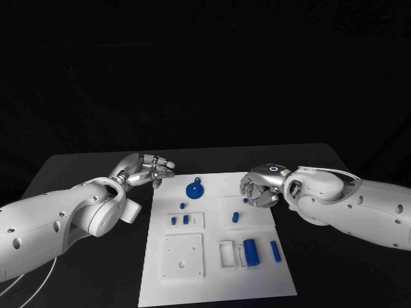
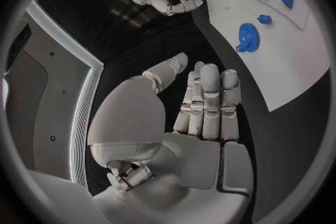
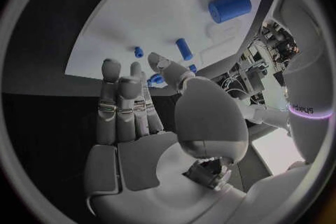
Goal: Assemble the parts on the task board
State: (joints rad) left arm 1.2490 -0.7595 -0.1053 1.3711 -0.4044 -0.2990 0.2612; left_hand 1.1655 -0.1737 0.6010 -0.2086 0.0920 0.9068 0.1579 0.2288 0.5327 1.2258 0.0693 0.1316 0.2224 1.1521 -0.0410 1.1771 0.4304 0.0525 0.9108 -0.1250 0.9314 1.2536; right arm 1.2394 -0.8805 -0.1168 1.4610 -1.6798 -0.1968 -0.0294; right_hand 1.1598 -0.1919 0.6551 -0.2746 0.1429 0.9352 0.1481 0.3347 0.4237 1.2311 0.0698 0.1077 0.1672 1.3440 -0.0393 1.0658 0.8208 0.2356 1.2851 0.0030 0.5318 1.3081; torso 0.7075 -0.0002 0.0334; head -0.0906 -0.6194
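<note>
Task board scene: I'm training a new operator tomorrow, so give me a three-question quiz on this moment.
1. True or false: the left hand holds a blue part.
2. Which hand is above the task board? A) left B) right C) both
3. Fill in: the blue gear lies near the board's ____ edge, seen from the robot.

Key: 1. False; its fingers are apart and hold nothing, and it is over the black table beside the board. 2. B; the right hand is over the board's far right part. 3. Far.
</note>
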